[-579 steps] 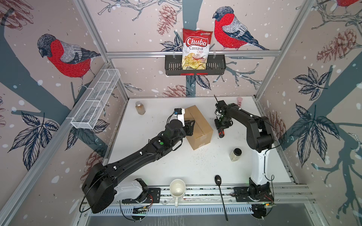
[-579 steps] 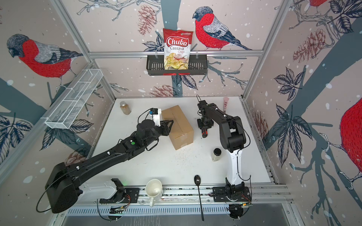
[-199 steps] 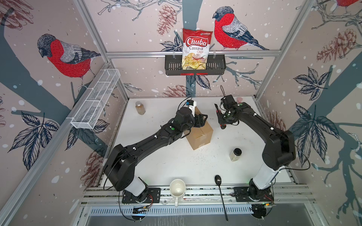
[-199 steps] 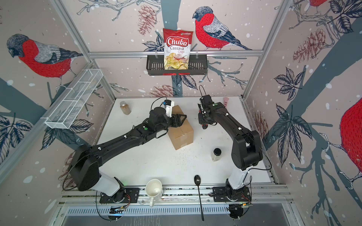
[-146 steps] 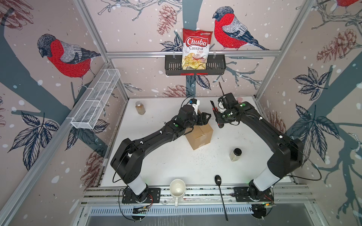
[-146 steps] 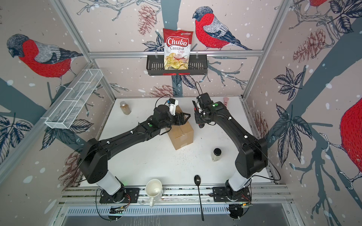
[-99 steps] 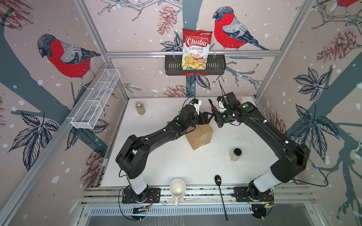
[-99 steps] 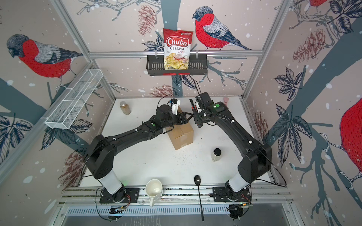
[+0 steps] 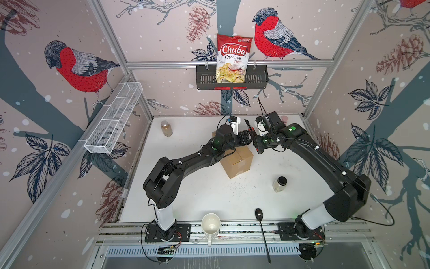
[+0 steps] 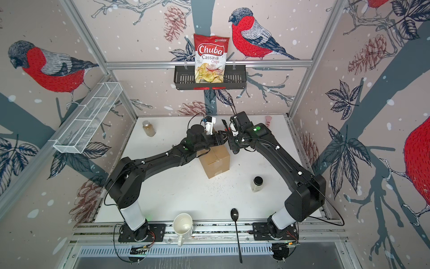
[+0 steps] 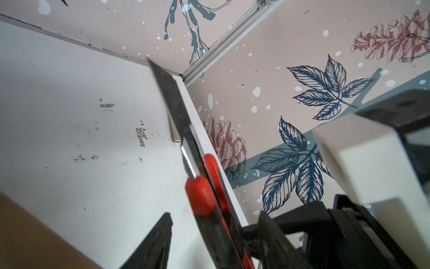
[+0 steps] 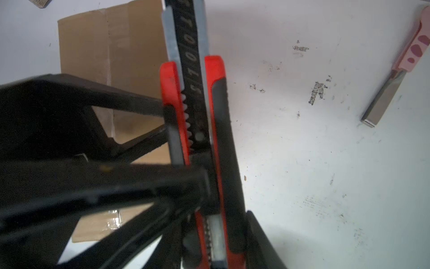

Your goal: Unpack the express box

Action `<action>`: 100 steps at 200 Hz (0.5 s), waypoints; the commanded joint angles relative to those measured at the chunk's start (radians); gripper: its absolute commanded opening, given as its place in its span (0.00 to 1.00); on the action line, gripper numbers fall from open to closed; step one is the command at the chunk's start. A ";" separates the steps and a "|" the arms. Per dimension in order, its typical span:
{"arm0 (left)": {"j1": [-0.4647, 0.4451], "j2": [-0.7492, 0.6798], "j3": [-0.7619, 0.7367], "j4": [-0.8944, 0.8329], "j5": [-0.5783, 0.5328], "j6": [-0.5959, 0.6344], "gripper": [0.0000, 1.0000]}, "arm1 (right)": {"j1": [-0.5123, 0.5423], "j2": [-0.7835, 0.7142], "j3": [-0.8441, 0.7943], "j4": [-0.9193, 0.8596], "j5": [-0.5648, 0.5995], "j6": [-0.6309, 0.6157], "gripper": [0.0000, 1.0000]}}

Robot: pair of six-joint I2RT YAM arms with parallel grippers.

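Lifted off express box [image 9: 239, 163], left pincer [image 11: 215, 216] now straddles utility knife [image 12: 197, 104], jaws apart; right pincer [image 9: 254, 137] grips it. Likely blade prep; box unopened.

Bright even light, blurry wrist close-ups

chips bag [image 9: 233, 59] in the black basket [image 9: 204, 79]; mug [image 9: 210, 224], spoon [image 9: 259, 213] up front; brown jar [image 9: 166, 128], black-lid jar [image 9: 280, 184] on worktop [image 9: 209, 193]

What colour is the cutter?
The cutter is red and black, best seen in the right wrist view.
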 commanded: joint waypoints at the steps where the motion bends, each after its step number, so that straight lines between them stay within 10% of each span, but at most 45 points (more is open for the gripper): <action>1: 0.002 0.019 0.026 0.079 0.025 -0.022 0.56 | 0.012 -0.010 -0.002 0.007 0.000 -0.015 0.09; 100: 0.002 0.053 0.013 0.142 0.016 -0.066 0.21 | 0.032 -0.026 0.007 0.008 0.008 -0.026 0.09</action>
